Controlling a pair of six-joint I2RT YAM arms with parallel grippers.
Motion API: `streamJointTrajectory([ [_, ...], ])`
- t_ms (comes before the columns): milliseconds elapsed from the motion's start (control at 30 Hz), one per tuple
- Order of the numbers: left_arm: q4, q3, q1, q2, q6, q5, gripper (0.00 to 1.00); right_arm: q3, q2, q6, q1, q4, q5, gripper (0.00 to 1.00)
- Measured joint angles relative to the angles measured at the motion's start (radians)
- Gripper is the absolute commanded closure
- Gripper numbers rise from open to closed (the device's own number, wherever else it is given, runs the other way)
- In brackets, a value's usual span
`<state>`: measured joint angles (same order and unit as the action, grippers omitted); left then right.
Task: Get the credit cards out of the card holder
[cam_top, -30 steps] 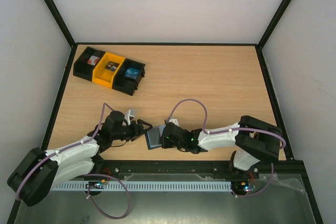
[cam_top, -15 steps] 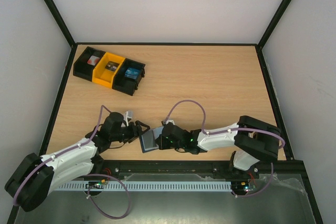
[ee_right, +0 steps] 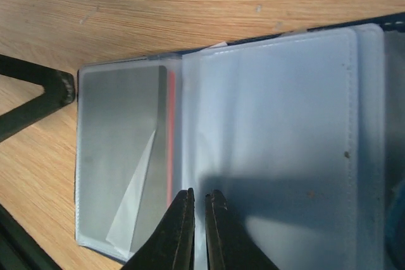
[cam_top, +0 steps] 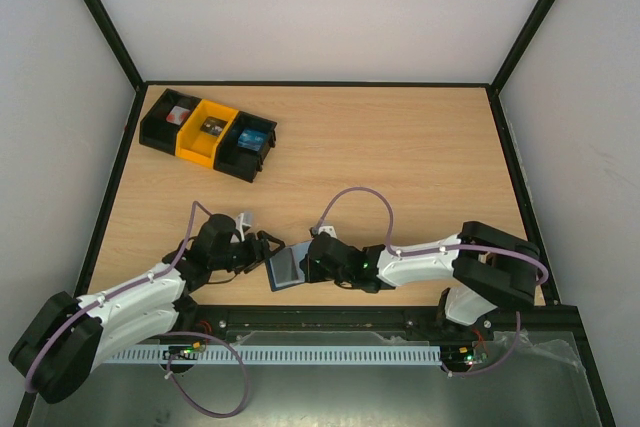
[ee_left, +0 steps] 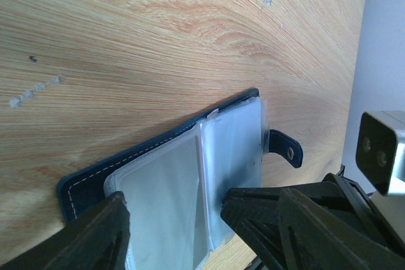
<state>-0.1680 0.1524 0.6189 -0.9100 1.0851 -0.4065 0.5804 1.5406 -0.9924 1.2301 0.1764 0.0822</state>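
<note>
The dark blue card holder (cam_top: 285,267) lies open on the table near the front edge, its clear sleeves facing up. In the right wrist view a grey card (ee_right: 123,150) with a red edge (ee_right: 169,150) sits in its left sleeve. My right gripper (ee_right: 198,202) is pinched on the edge of a clear sleeve page (ee_right: 272,124) at the fold. My left gripper (ee_left: 174,232) is open, with its fingers above the left end of the holder (ee_left: 158,150). The closing tab (ee_left: 285,150) sticks out on the right. In the top view the left gripper (cam_top: 262,250) and the right gripper (cam_top: 305,265) meet at the holder.
A black-and-yellow row of bins (cam_top: 208,133) holding small items stands at the far left of the table. The black front rail (cam_top: 400,315) runs just in front of the holder. Both arms lie low along the front edge.
Since a second ago the holder has shifted a little left and shows more of its pale inner sleeves. The left gripper has drawn back slightly to the left. There is little movement in the last half second.
</note>
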Motion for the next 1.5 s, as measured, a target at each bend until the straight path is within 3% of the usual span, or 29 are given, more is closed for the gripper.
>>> streamJointTrajectory([
  [133,0.0,0.0,0.0,0.001,0.003,0.0,0.44,-0.015,0.005,-0.01,0.0,0.008,-0.012,0.93],
  [400,0.0,-0.002,0.0,0.013,0.009,0.003,0.37,-0.034,0.004,-0.03,0.001,0.044,-0.015,0.93],
  [1133,-0.103,0.005,0.0,-0.137,0.007,0.018,0.4,-0.096,-0.031,-0.093,0.013,0.121,-0.004,0.89],
  [1500,0.039,0.047,0.0,0.027,-0.009,0.047,0.31,-0.027,-0.097,-0.034,0.015,-0.009,-0.038,0.88],
])
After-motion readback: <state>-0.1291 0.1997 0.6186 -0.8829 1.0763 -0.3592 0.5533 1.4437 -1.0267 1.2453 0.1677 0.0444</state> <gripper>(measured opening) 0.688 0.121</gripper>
